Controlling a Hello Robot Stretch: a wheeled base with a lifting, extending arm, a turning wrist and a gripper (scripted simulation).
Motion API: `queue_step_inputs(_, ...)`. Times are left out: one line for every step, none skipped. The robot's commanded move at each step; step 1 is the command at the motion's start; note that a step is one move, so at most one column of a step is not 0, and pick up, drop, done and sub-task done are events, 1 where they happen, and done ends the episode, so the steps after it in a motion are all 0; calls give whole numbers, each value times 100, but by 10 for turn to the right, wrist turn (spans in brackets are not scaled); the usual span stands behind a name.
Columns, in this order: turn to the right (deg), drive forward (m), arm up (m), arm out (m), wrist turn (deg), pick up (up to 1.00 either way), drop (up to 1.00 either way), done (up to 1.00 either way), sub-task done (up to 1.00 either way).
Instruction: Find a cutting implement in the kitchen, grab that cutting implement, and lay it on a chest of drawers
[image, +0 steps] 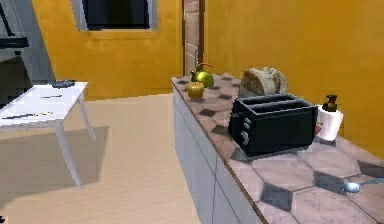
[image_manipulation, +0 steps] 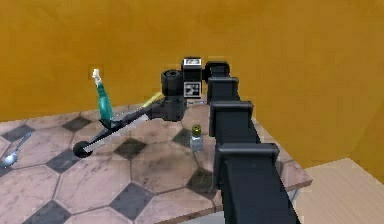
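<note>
Over the tiled kitchen countertop (image_manipulation: 150, 175), the Stretch's gripper (image_manipulation: 152, 101) reaches out, long and dark. It lies diagonally, running from the wrist down toward the arm side view's left, past a teal bottle (image_manipulation: 100, 98). Whether the gripper holds anything cannot be told.

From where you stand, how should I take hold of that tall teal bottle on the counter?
Grip the teal bottle around its slim body, below the white nozzle, coming in level from the open side of the counter. It stands upright near the yellow wall, so a sideways hold probably suits its narrow shape.
</note>
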Motion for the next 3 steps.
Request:
queue_step_inputs(0, 0, 0, 0, -450, 0, 0, 0, 0)
queue_step_inputs(0, 0, 0, 0, -30, 0, 0, 0, 0)
queue_step_inputs(0, 0, 0, -24, 0, 0, 0, 0, 0)
